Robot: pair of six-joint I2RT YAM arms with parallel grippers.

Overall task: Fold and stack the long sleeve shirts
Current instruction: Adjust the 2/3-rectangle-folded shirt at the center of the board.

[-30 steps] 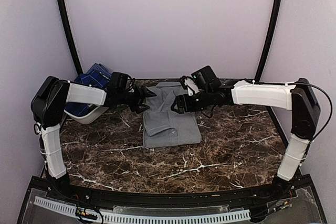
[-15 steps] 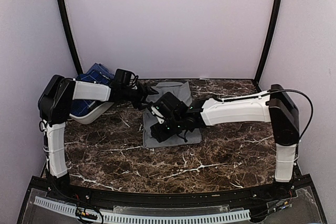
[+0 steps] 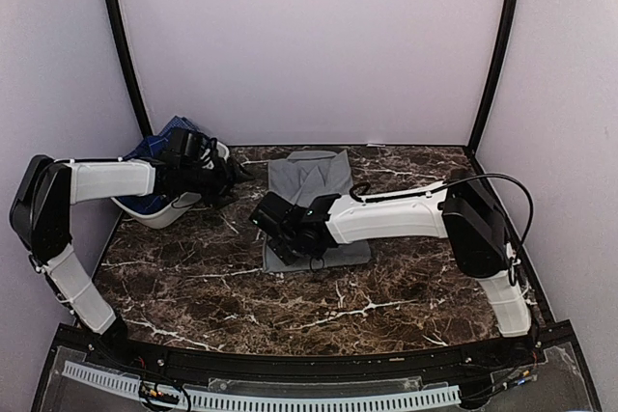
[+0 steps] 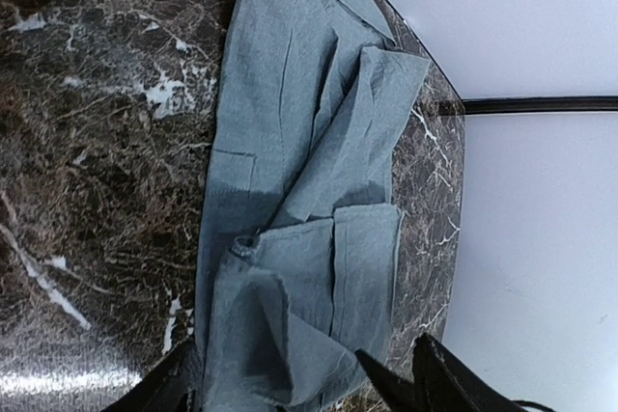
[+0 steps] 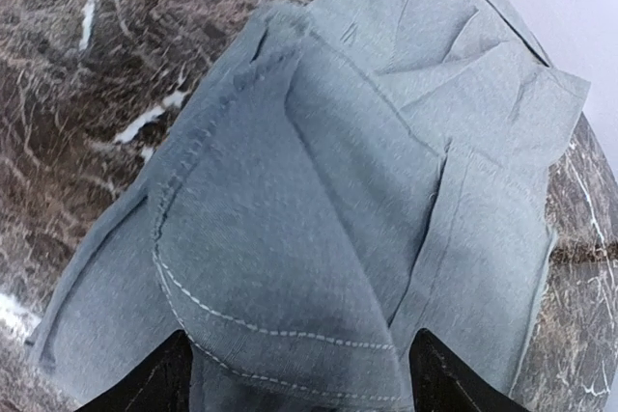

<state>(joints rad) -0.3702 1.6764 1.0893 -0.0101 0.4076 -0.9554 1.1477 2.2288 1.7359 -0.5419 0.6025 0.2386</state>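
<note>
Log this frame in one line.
grey shirt: on table; right fingers: over its hem, grip unclear; left fingers: open, by basket; plaid shirt: in basket

A lab test booth (plain lilac walls (image 3: 309, 45)); marble-look table (image 3: 415, 282), black frame poles (image 3: 498, 45).

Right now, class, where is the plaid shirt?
Top view: the blue plaid shirt sits in the white basket at the far left corner of the table, left of the grey shirt.
</note>
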